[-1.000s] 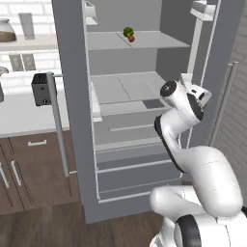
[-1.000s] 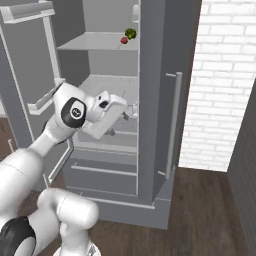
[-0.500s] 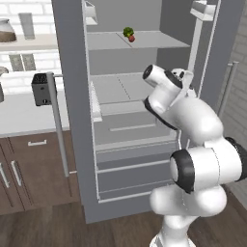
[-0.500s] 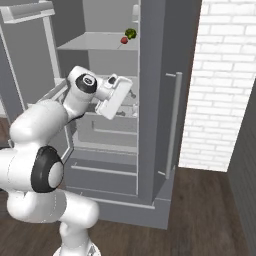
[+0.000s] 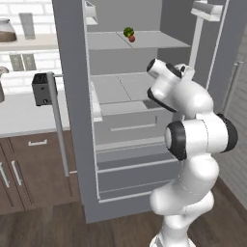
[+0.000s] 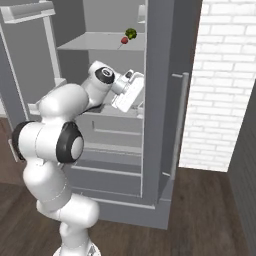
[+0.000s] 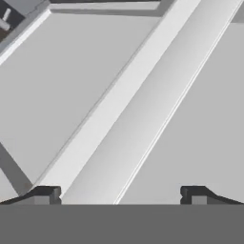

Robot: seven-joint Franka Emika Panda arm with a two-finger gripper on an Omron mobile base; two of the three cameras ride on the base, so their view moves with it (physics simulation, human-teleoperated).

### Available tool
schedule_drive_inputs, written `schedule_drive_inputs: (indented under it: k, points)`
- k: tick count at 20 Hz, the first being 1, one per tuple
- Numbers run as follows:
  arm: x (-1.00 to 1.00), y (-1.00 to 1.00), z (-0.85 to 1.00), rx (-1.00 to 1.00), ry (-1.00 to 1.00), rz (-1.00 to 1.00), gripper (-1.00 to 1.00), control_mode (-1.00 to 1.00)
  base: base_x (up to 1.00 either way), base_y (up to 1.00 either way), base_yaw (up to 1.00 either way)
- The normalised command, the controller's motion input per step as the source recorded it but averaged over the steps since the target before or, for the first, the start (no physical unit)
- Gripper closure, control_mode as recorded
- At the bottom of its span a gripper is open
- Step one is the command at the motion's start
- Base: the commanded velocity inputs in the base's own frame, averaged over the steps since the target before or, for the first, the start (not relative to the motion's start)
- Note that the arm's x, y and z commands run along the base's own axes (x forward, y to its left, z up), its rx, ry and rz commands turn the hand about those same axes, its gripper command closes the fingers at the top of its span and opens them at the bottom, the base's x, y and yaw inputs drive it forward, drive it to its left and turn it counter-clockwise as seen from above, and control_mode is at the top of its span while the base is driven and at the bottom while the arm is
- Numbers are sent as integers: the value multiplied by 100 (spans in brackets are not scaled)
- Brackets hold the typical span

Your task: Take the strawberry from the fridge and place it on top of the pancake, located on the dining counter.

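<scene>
The strawberry (image 5: 131, 38) is a tiny red fruit on the upper shelf of the open fridge (image 5: 72, 96), touching a lumpy green vegetable (image 5: 128, 32). From the right base view the strawberry (image 6: 124, 40) lies near that shelf's front edge. My hand (image 6: 128, 92) reaches into the fridge (image 6: 157, 100) at the middle shelf, well below the strawberry. My gripper (image 7: 119, 195) is open, its fingertips (image 7: 45, 194) wide apart with nothing between them, facing the inner side of the fridge's right door. The pancake and the dining counter are out of view.
A dark toaster (image 5: 42, 89) stands on a white counter (image 5: 24, 118) over brown cabinets (image 5: 29, 169), left of the fridge. The left door's long handle (image 5: 58, 120) hangs in front. A white brick wall (image 6: 220, 85) rises to the right. Drawers (image 5: 130, 164) lie below the shelves.
The arm has straightened up and swung closer to the fridge, lifting the hand a little at the middle shelf. The jaws have stayed open. The strawberry has not moved.
</scene>
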Motion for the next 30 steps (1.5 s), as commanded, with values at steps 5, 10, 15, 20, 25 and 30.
schedule_drive_inputs:
  k: [5,10,15,20,25,30]
  points:
    - [0,-100,-11,0,1,-5,-100,-100,0,0,0]
    - [0,-57,-1,0,0,0,-100,-100,0,0,0]
    - [-1,-10,0,1,-1,0,-100,-100,0,0,0]
    - [-32,82,1,6,-8,0,-100,-100,0,0,0]
    - [-41,95,1,32,-7,0,-100,-100,0,0,0]
    - [-28,48,-21,77,0,0,-100,-100,0,0,0]
